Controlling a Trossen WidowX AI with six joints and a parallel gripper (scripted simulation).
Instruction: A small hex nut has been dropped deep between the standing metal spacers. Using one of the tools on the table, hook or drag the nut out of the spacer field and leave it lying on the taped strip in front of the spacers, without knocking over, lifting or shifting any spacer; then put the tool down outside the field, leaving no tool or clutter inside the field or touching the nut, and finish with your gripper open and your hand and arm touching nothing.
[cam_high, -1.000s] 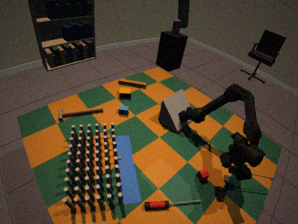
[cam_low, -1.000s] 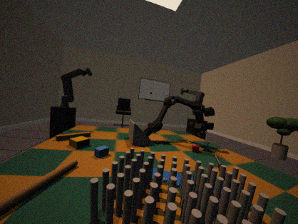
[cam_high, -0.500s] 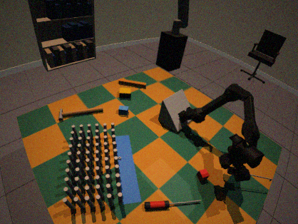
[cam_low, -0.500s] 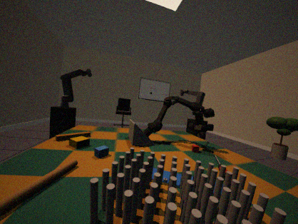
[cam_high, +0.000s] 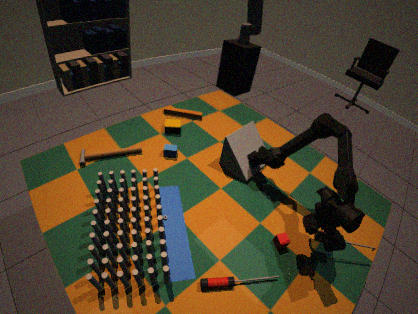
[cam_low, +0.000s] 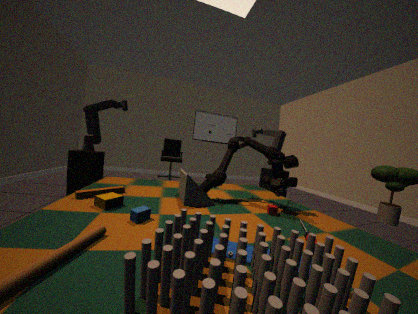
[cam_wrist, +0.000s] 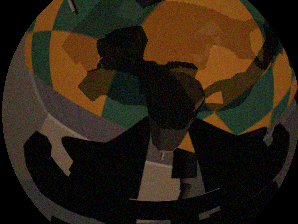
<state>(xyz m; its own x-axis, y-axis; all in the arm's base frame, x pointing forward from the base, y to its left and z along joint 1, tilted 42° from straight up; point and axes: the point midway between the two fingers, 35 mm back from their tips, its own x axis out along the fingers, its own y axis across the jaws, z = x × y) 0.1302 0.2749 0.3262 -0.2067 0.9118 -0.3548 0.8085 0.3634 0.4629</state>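
Note:
The standing grey spacers (cam_high: 127, 225) (cam_low: 225, 280) fill the front left of the checkered mat. The blue taped strip (cam_high: 177, 245) (cam_low: 250, 246) runs along their right side. A small nut (cam_high: 164, 218) (cam_low: 230, 253) lies at the strip's edge, beside the outermost spacer row. My gripper (cam_high: 256, 167) (cam_low: 202, 192) (cam_wrist: 169, 120) is far from them, raised near the red cube. It is shut on a long dark rod tool (cam_high: 277, 192) (cam_low: 240, 201) that points away from the arm's base. The wrist view shows a dark shape between the fingers.
A red-handled screwdriver (cam_high: 217, 283) lies in front of the strip. A red cube (cam_high: 281, 240) (cam_low: 272, 209) sits near my gripper. A blue cube (cam_high: 170, 150) (cam_low: 140, 214), a yellow block (cam_high: 173, 125) (cam_low: 108, 200), an orange bar (cam_high: 183, 113) and a long hammer-like tool (cam_high: 112, 155) (cam_low: 50, 257) lie behind the spacers.

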